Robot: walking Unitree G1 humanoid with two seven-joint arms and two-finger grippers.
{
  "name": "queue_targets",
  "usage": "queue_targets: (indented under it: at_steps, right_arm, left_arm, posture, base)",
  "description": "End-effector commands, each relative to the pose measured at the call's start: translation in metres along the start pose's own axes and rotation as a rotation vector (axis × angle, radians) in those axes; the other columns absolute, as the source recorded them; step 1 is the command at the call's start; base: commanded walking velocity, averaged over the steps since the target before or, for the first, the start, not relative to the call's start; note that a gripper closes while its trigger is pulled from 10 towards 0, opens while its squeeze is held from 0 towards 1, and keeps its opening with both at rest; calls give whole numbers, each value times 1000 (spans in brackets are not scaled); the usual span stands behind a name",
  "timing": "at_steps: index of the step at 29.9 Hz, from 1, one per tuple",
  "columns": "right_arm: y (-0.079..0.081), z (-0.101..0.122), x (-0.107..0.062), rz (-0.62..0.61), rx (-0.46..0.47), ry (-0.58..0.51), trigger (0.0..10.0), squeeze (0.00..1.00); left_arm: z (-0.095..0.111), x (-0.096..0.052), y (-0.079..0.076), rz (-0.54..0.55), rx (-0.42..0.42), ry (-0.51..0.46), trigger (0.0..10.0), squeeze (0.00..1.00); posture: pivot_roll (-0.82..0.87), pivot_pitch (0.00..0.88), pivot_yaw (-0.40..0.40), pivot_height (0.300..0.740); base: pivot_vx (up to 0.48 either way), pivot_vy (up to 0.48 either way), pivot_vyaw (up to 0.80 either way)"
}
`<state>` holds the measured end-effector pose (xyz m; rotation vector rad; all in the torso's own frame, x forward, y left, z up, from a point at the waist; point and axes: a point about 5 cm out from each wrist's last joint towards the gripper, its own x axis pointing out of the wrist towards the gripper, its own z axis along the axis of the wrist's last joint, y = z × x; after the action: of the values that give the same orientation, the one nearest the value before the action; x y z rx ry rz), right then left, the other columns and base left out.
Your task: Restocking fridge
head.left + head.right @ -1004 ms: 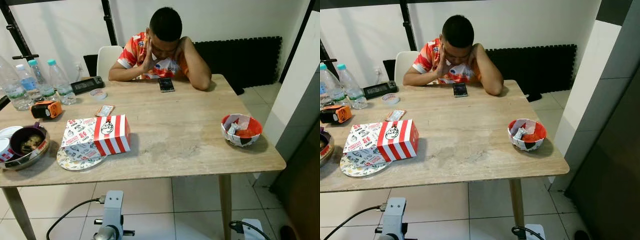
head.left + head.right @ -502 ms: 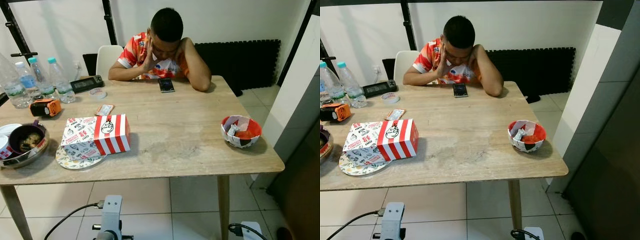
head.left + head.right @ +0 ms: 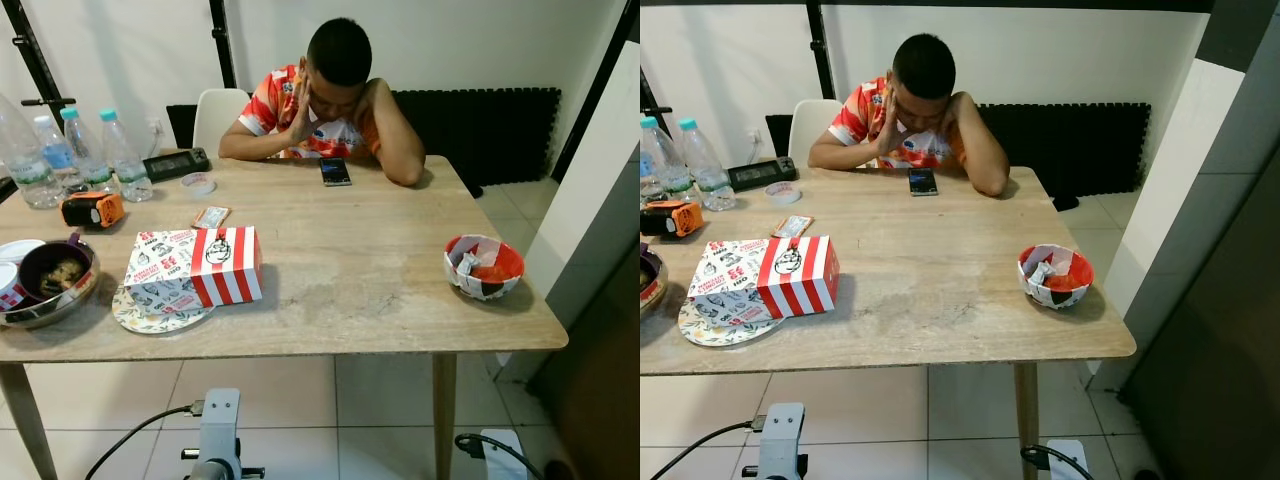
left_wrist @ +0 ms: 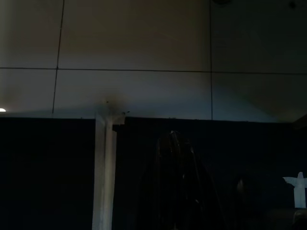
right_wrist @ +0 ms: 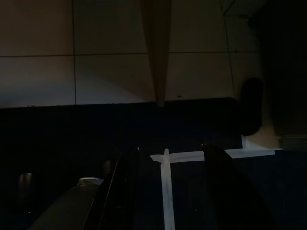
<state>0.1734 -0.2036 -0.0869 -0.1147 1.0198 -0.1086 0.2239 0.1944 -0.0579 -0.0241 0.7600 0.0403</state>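
Wooden table (image 3: 340,270) ahead, a person (image 3: 330,90) seated at its far side, head bowed over a phone (image 3: 334,171). Red-and-white striped box (image 3: 226,265) on a plate (image 3: 150,315) near the left; water bottles (image 3: 95,150) at the far left; red paper bowl (image 3: 483,267) near the right edge. Left gripper (image 4: 175,191) low in the shade over floor tiles, fingers impossible to judge. Right gripper (image 5: 168,182) likewise low, two dark fingers spread apart, grasping nothing.
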Motion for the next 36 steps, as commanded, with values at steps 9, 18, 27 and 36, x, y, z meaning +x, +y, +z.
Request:
queue_targets:
  at_steps: [9, 18, 27, 36]
  right_arm:
    - [2, 16, 2, 2, -19, -28, 10000, 0]
    - [-2, 11, 1, -2, -15, -22, 10000, 0]
    - [-7, 10, 1, -14, 3, -21, 10000, 0]
    - [2, 12, 1, 1, 8, -28, 10000, 0]
  left_arm:
    - [0, -2, 15, 60, -36, -11, 10000, 0]
    - [0, -3, 15, 72, -61, -34, 10000, 0]
    - [3, -2, 13, 71, -72, -44, 10000, 0]
    - [5, -1, 10, 82, -81, -58, 10000, 0]
  posture:
    - [109, 0, -43, 740]
    - [112, 0, -49, 740]
    - [107, 0, -37, 740]
    - [100, 0, -41, 740]
  base:
    - [0, 0, 0]
    - [0, 0, 0]
    - [0, 0, 0]
    - [0, 0, 0]
